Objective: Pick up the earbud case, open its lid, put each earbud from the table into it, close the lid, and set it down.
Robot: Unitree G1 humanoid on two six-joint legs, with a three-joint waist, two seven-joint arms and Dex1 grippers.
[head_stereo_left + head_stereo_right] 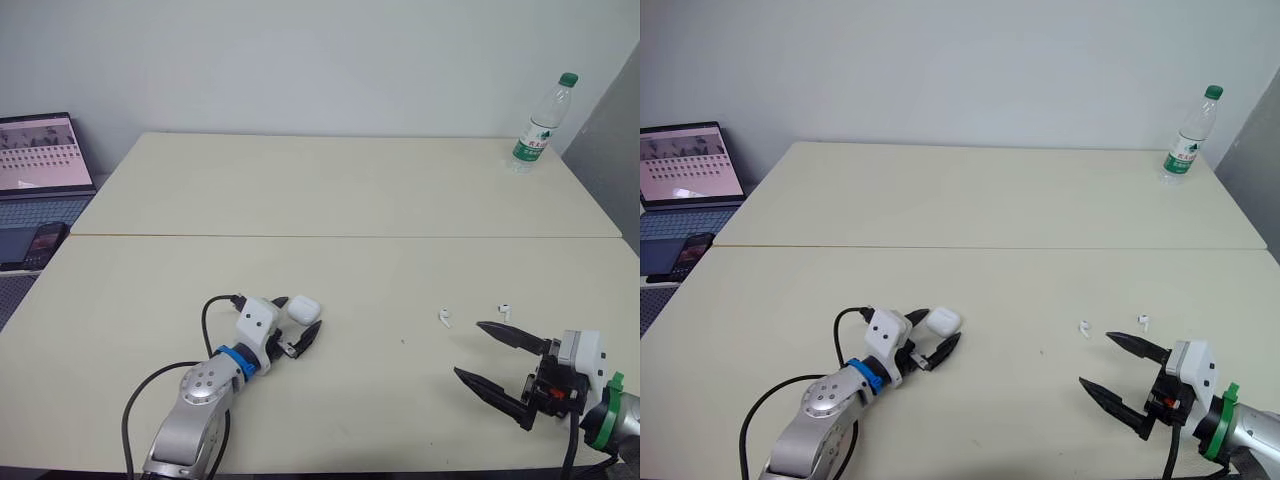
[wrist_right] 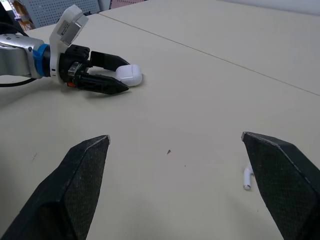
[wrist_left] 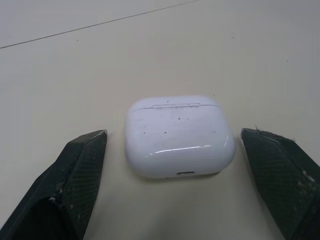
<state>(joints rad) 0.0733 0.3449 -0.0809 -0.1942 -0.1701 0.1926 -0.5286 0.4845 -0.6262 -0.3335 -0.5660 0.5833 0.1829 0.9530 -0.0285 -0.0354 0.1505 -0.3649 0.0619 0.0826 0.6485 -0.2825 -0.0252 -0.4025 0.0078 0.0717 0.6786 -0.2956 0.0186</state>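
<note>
The left arm lay low over the near part of the pale cream table [image 1: 330, 200]. Its silver forearm reached forward and slightly to the right, and a black cable looped beside it. The left gripper [image 1: 300, 313] was spread wide. In its wrist view one black finger stood on each side of the small glossy white rounded earbud case [image 3: 179, 136], with bare tabletop showing between each fingertip and the case. The case lay flat on the table between the fingers, its lid shut and its port side turned toward the wrist.

The right arm sat low at the near right corner, with its wrist pointing toward the middle of the table. The right gripper [image 1: 468, 348] was also opened wide and held nothing. Two small white earbuds lay on the table beyond its fingertips. One earbud [image 1: 505, 311] lay just beside the farther finger's tip, and the other earbud [image 1: 444, 318] lay a little to the left. Both were well apart from the case.

A clear plastic water bottle with a green cap [image 1: 540, 125] stood upright at the far right corner. An open laptop [image 1: 40, 155] sat off the table's left edge.
</note>
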